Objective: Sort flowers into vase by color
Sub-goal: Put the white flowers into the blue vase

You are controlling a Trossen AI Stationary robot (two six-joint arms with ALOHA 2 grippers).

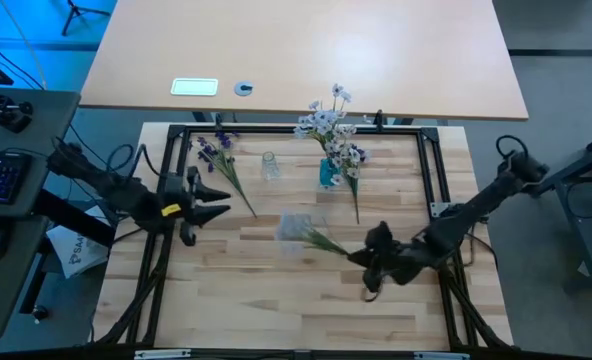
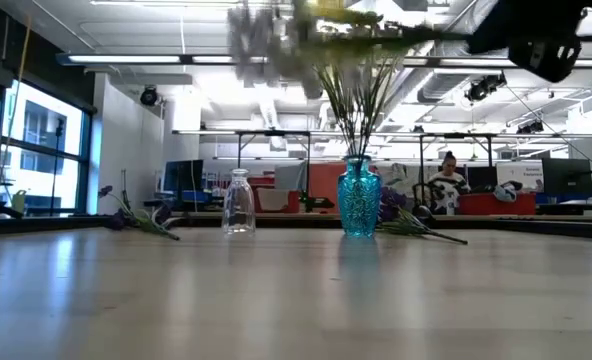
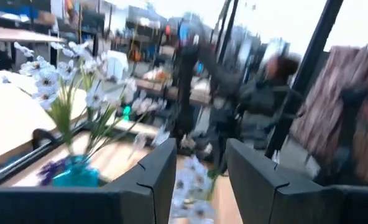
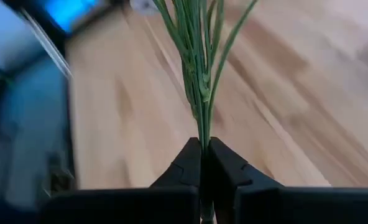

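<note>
A white-blossomed sprig (image 1: 301,232) is lifted over the table's middle by my right gripper (image 1: 374,258), which is shut on its green stem; in the low view it shows blurred (image 2: 276,40) above the vases. A blue vase (image 1: 328,173) (image 2: 358,196) stands upright toward the far side and holds white sprigs (image 1: 324,120). A clear glass bottle (image 1: 269,165) (image 2: 238,202) stands to its left. Purple sprigs (image 1: 217,152) lie flat at the far left. Another sprig (image 1: 354,185) lies right of the blue vase. My left gripper (image 1: 214,207) (image 3: 199,171) hovers open at the left, touching nothing. My right gripper pinches the white sprig's green stem (image 4: 202,127) near its bare lower end between its two fingers (image 4: 187,165). The fingers slant down from the table's right side, in line with the stem. The sprig is lifted clear, pointing toward the table's left with its blossoms (image 1: 294,228) leading.
A black frame rail (image 1: 296,130) runs along the far side and down both sides of the wooden work surface (image 1: 276,300). A person (image 2: 446,182) sits in the room beyond. Open board lies in the near half.
</note>
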